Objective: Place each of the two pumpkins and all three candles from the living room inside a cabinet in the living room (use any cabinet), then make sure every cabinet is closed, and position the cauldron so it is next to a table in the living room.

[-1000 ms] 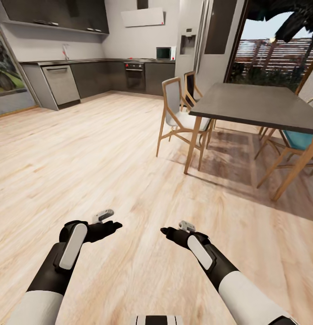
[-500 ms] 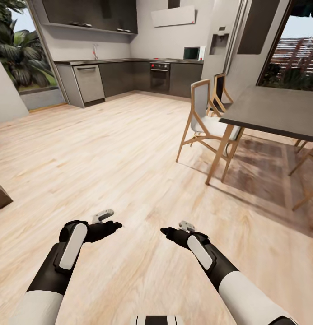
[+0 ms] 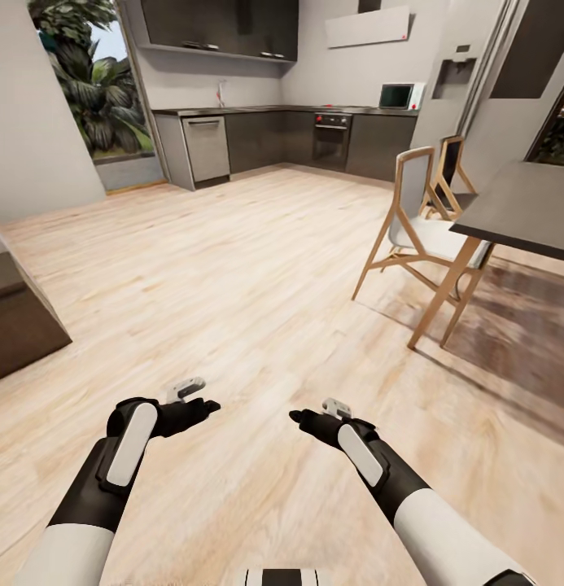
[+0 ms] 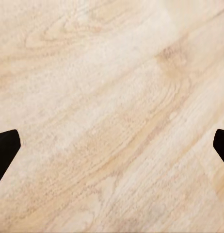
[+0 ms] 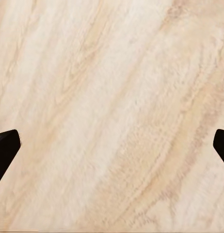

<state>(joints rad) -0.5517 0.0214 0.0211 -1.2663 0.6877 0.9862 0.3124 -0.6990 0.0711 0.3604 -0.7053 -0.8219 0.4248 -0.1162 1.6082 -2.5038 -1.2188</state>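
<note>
The pumpkins, the candles and the cauldron are out of view. At the left edge of the head view a low dark-brown wooden block (image 3: 17, 321) stands on the floor; it looks like one end of the cabinet. My left gripper (image 3: 205, 404) and right gripper (image 3: 300, 417) hang side by side over bare pale wood floor, both open and empty. In the left wrist view the left gripper (image 4: 112, 150) has its black fingertips (image 4: 5, 150) spread wide over floorboards. The right gripper (image 5: 112, 150) stands the same way in the right wrist view.
A dark-topped table (image 3: 526, 207) on wooden legs stands at the right, with a wooden chair (image 3: 420, 232) tucked beside it. Dark-grey kitchen cupboards (image 3: 314, 138) line the far wall. A grey wall (image 3: 37, 122) and a window with plants lie at the left.
The whole view has swung to the left, so the camera moved. The table slid toward the right edge and the dark-brown block came in at the left. Both arms keep their pose.
</note>
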